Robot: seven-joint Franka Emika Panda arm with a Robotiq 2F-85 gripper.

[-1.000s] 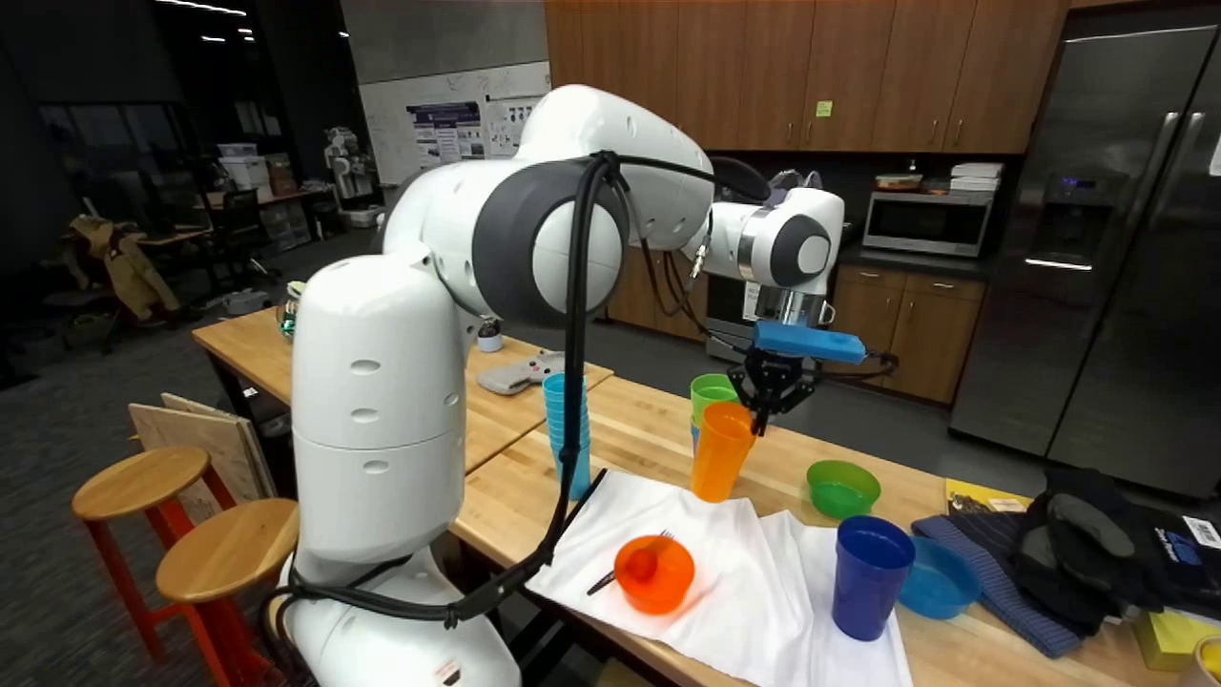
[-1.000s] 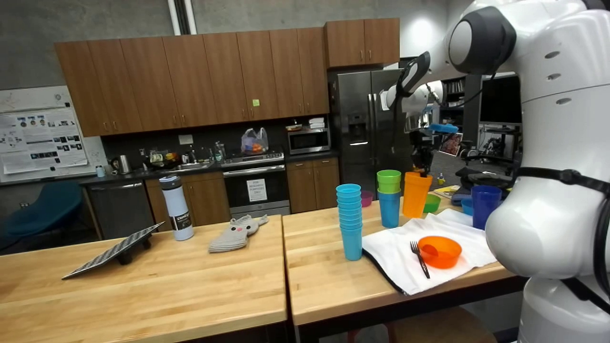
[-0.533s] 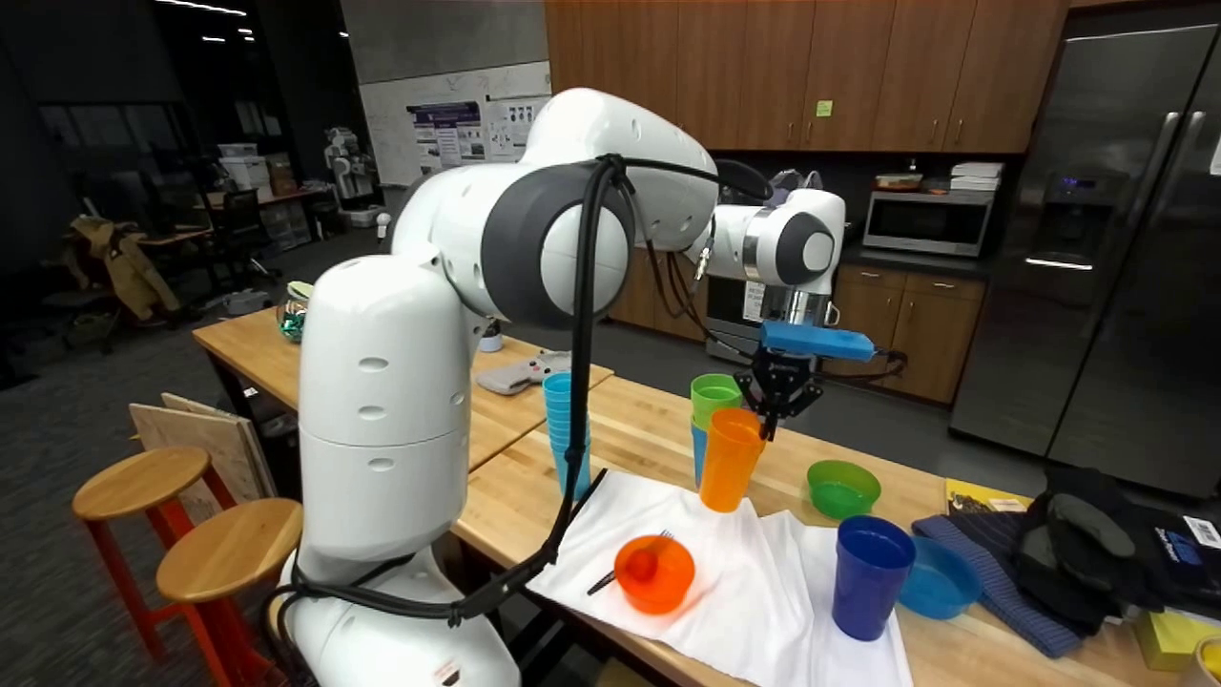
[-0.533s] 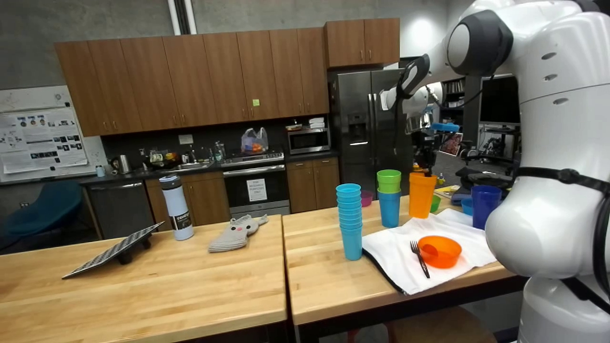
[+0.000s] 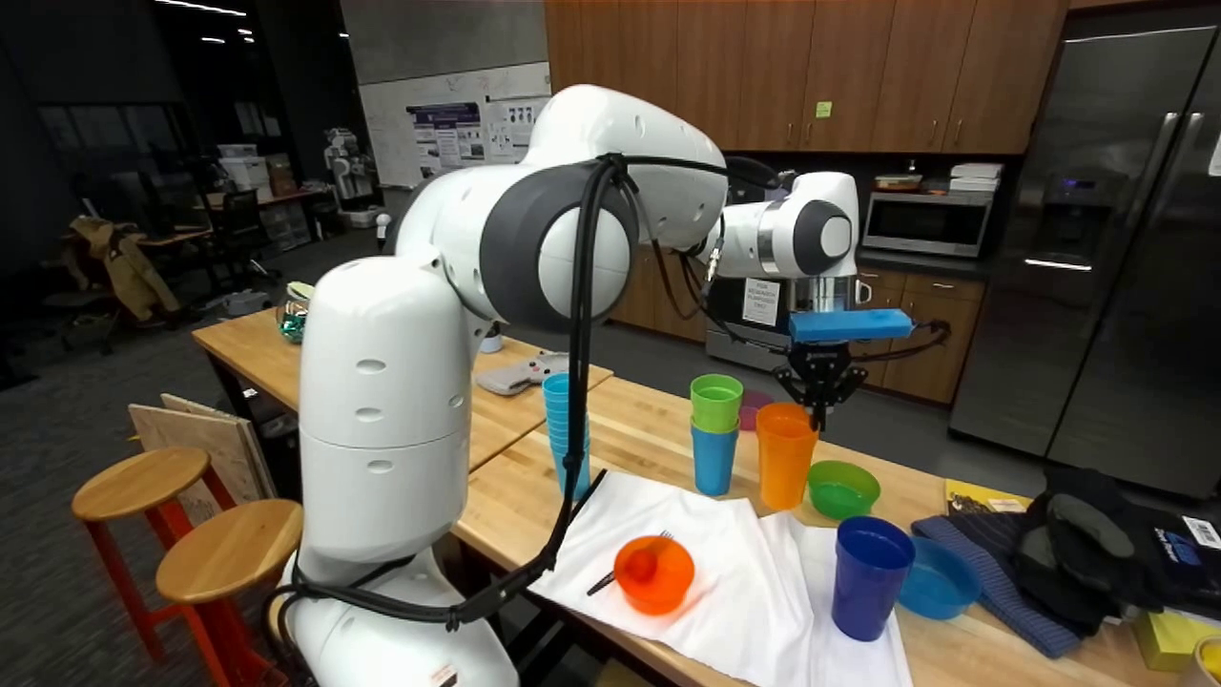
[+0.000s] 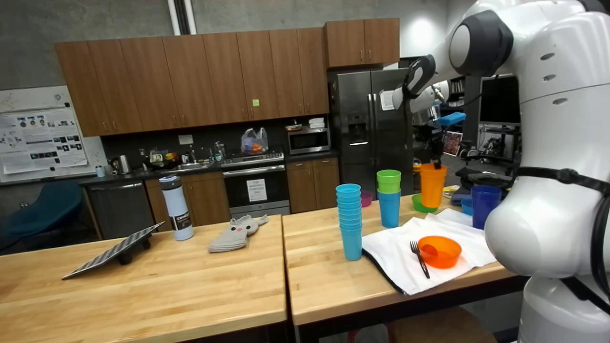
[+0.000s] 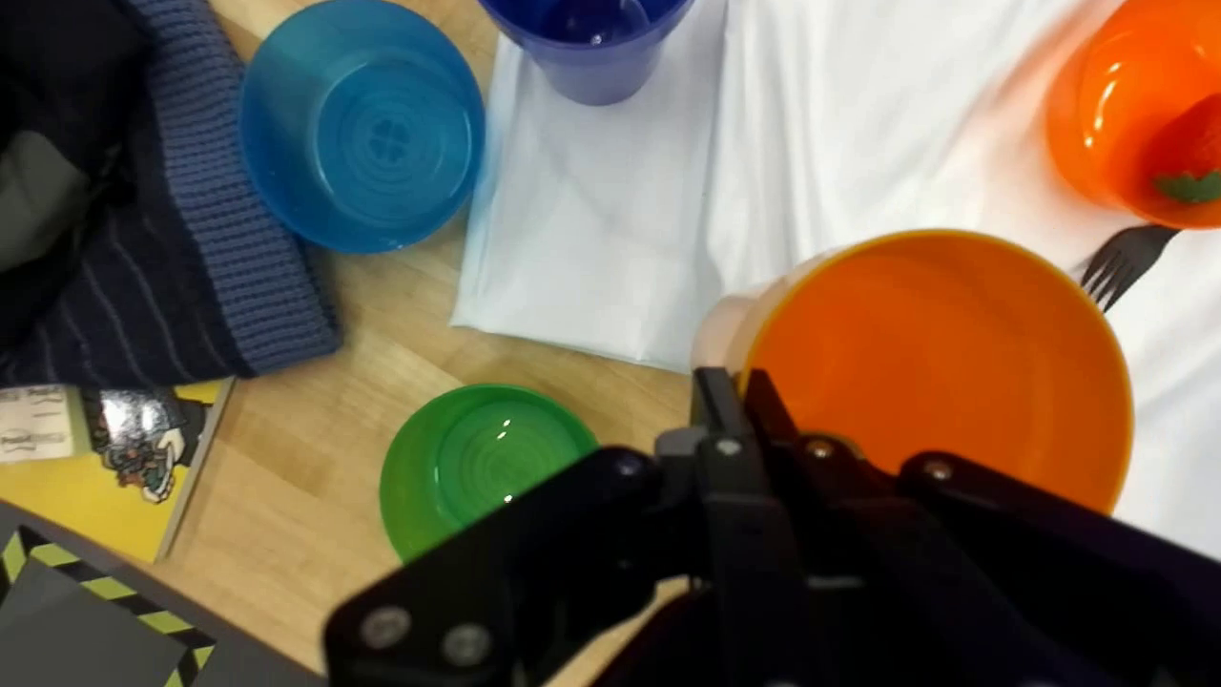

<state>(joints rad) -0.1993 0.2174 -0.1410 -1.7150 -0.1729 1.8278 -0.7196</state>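
Observation:
My gripper is shut on the rim of an orange cup. A fingertip is outside the wall and the other inside. In both exterior views the gripper points down at the cup, which stands nearly upright. Whether its base touches the table cannot be told. A green bowl lies close beside the cup, partly hidden by the gripper in the wrist view. Behind, in an exterior view, a green cup sits in a blue cup.
On the white cloth are an orange bowl with a red item, a fork and a dark blue cup. A blue bowl, gloves and a light blue cup stack stand around.
The gripper has carried the orange cup to the right in both exterior views, away from the green-and-blue cups. The cup leans less, and a magenta bowl behind has come into sight.

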